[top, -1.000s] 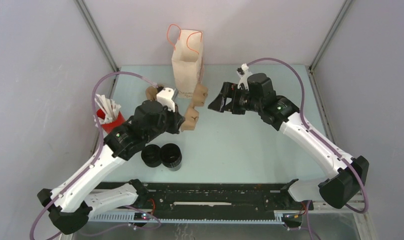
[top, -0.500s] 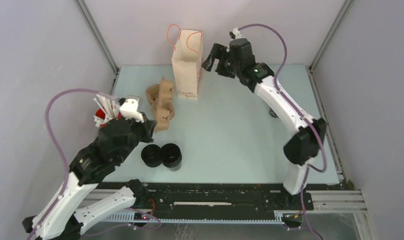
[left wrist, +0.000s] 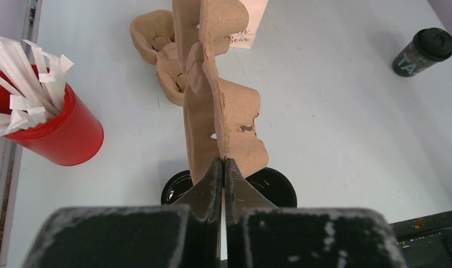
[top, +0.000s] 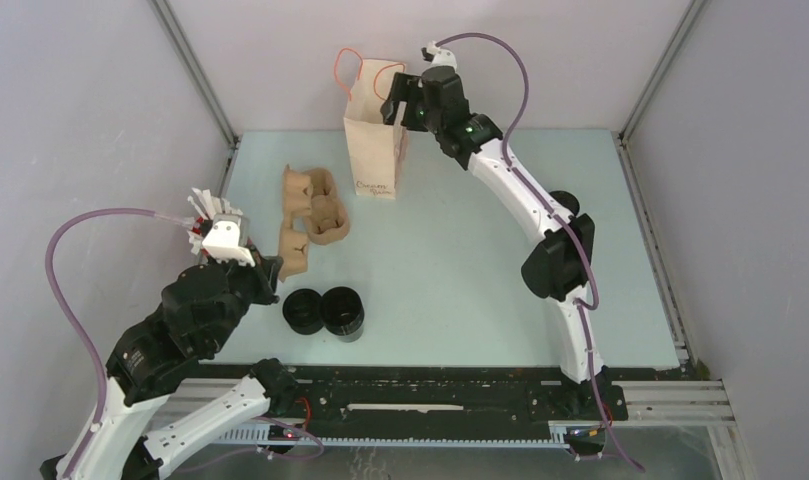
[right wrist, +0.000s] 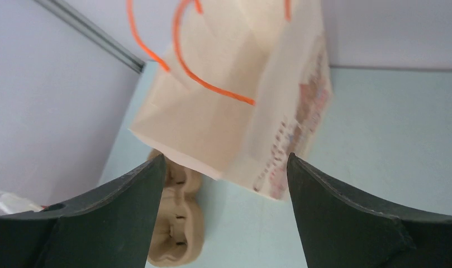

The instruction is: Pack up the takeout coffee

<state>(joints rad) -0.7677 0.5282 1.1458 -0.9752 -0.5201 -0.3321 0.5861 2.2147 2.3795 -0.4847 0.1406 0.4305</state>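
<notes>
Near the table's front edge, overhead view: two takeout coffees (top: pixel 342 311) stand touching, at 6 o'clock from the pulp carrier (top: pixel 320 215). Right gripper (top: pixel 392 100) hangs by the top of the paper bag (top: pixel 372 150).

Left wrist view: left gripper (left wrist: pixel 223 167) is pinched on the carrier's edge. A third coffee (left wrist: pixel 423 51) stands at 2 o'clock.

Right wrist view: fingers are spread wide, with the bag visible past them.

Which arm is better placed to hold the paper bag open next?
Right. The right gripper is open at the top of the paper bag; the left gripper is shut on a cup carrier.
</notes>
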